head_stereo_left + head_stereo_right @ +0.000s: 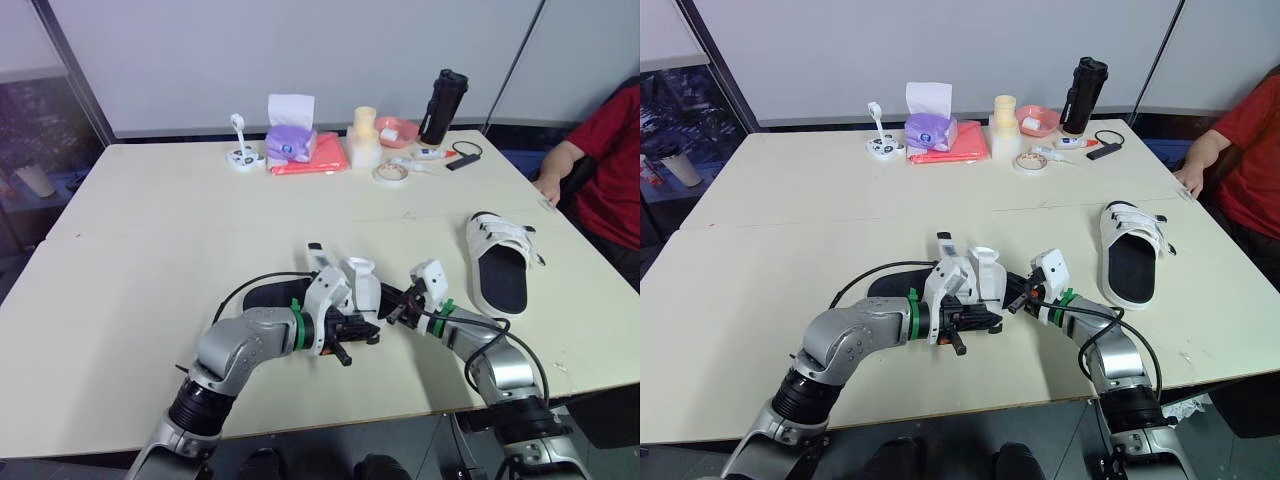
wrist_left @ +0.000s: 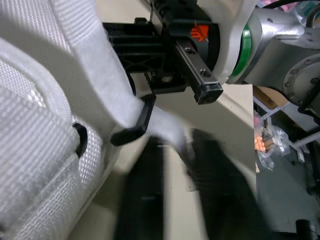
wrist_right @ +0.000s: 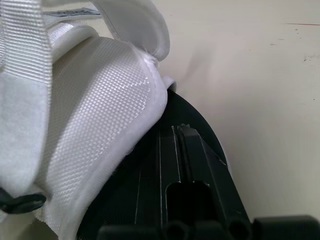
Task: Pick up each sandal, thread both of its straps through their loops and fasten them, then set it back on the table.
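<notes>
One white-strapped sandal [image 1: 497, 262] with a black sole lies on the table [image 1: 150, 250] at the right. The other sandal [image 1: 358, 283] is near the front edge between my grippers, its black sole [image 1: 262, 296] partly hidden under my left arm. My left gripper [image 1: 345, 338] is nearly shut and still closing, and the tip of a white strap [image 2: 167, 132] lies just off its fingertips. That strap passes through a black loop [image 2: 135, 122]. My right gripper [image 1: 398, 306] is shut against the edge of the white mesh strap [image 3: 105, 100].
Along the far edge stand a tissue box [image 1: 290, 140] on a red folder, stacked cups [image 1: 365, 135], a pink bowl [image 1: 398, 130], a black bottle [image 1: 443, 105] and a tape roll [image 1: 390, 173]. A person in red [image 1: 600, 170] sits at the right.
</notes>
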